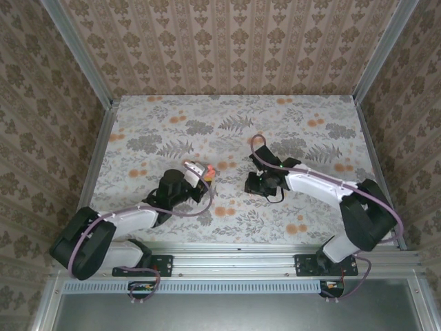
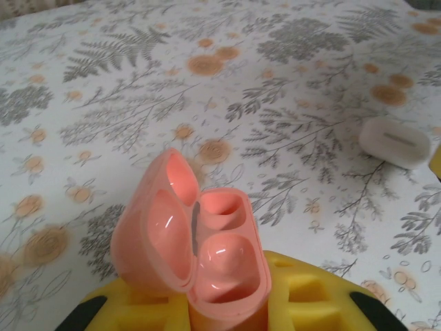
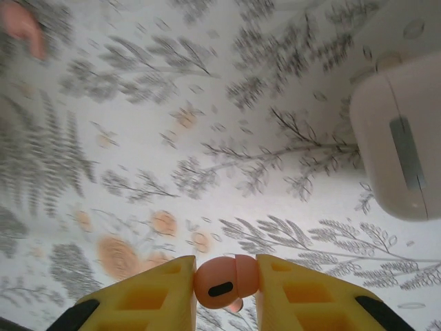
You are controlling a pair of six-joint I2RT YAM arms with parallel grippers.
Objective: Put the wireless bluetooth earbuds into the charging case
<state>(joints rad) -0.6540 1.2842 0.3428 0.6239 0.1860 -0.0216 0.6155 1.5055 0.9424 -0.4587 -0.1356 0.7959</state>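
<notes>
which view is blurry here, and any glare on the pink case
Right wrist: the tablecloth print is smeared, worst toward the top, and the white case is soft, yet the pink earbud is fairly crisp. Left wrist: sharp enough, with small white glints inside the open pink case. Top external: even light, no glare.

Floral table cover; patterned walls, possibly fabric.

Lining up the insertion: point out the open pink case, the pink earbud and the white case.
Open pink case (image 2: 222,265), left wrist view, lower well.
Pink earbud (image 3: 224,281), right wrist view, rounded body.
White case (image 3: 377,134), right wrist view, side wall.
</notes>
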